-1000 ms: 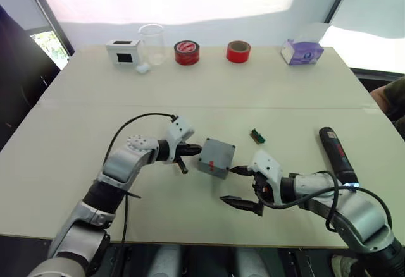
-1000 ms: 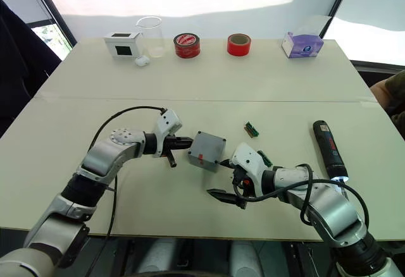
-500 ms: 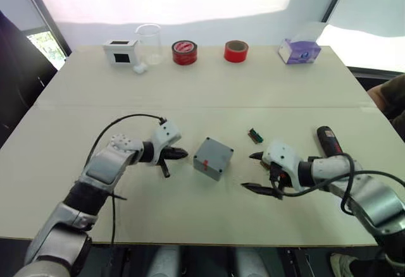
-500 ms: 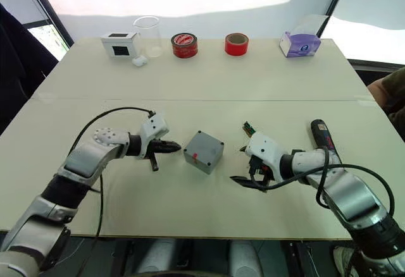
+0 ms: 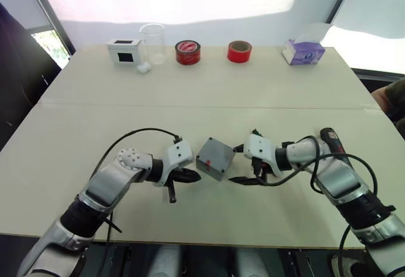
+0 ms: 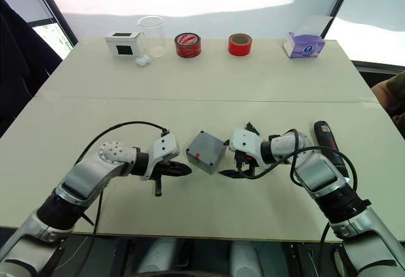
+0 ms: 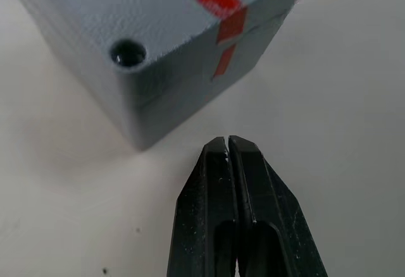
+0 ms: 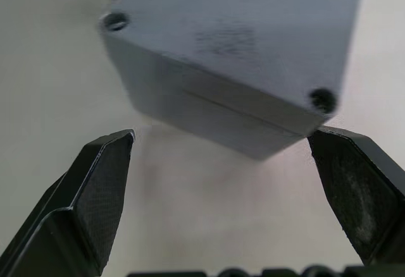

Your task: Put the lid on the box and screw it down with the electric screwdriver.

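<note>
Box (image 5: 215, 158) grey, lid (image 7: 126, 18) on (red mark), left pincer (image 5: 195, 177) closed, right pincer (image 5: 243, 163) wide.

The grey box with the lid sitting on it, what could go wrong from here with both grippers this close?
1. The left gripper is shut and points at the grey box, so a forward nudge could slide it rather than hold it.
2. The right gripper is open and level with the seam, so closing there might shift the lid.
3. The electric screwdriver lies by the right forearm and could get knocked.
</note>
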